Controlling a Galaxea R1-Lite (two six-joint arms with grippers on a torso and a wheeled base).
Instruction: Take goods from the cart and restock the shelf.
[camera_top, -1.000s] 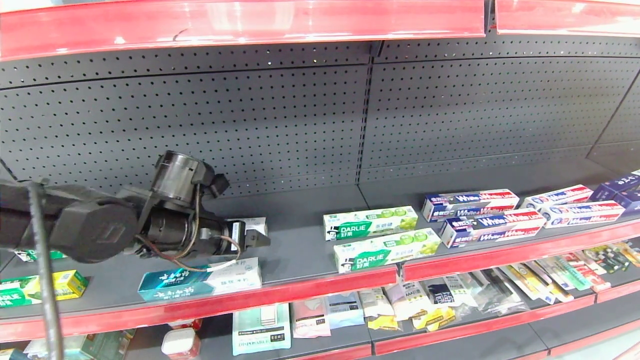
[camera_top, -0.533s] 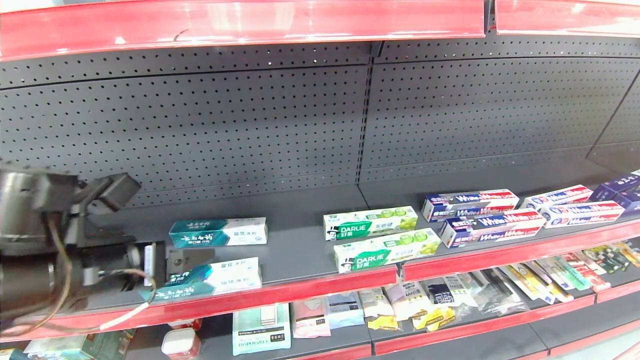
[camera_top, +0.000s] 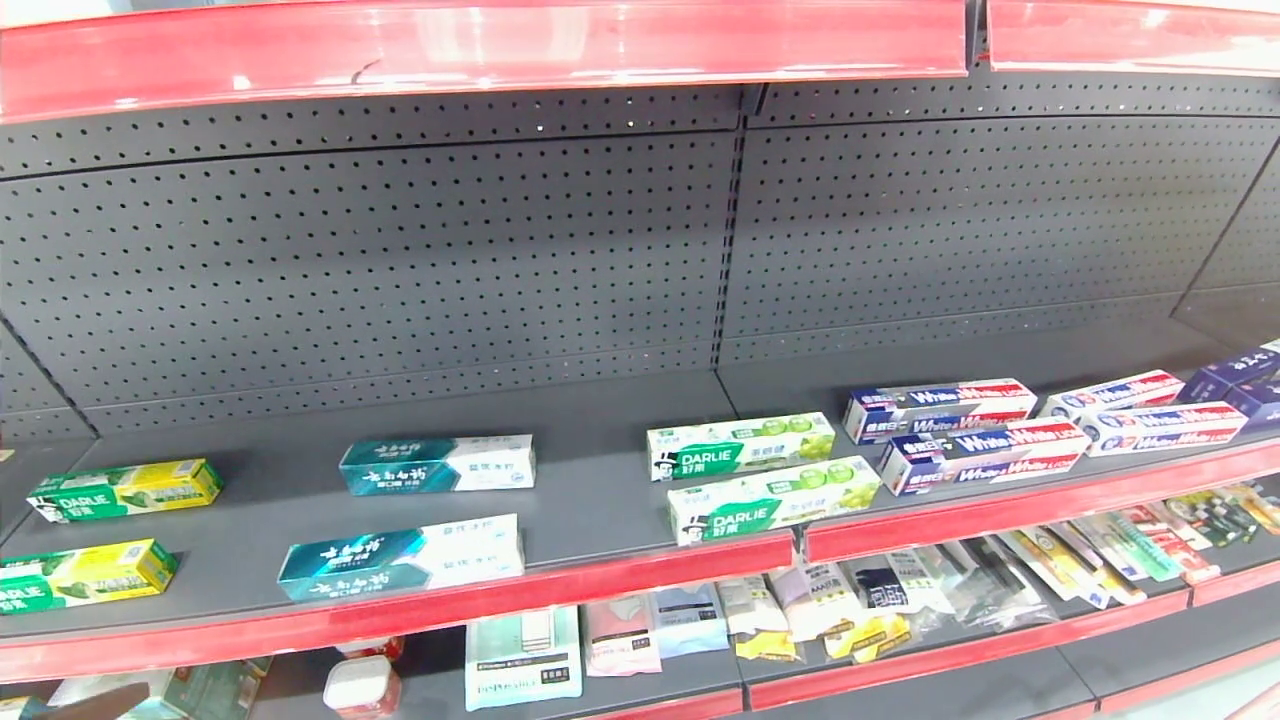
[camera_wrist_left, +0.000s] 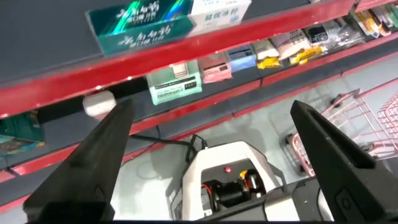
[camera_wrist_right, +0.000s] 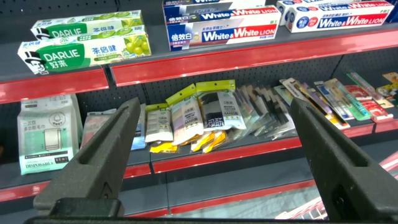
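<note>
1. The left gripper (camera_wrist_left: 211, 106) hangs low in front of the shelf (camera_top: 600, 470), its jaws spread wide and holding nothing; the right gripper (camera_wrist_right: 214, 102) is equally wide open and empty.
2. The pink wire cart (camera_wrist_left: 385, 124) stands on the floor off to the right, so the right arm looks the nearer one; the cart's goods are hidden.
3. On the shelf, boxes lie lengthwise along the front edge, one behind another; two teal toothpaste boxes (camera_top: 437, 463); two pale green boxes (camera_top: 740, 446); two yellow-green boxes (camera_top: 125, 489).
</note>
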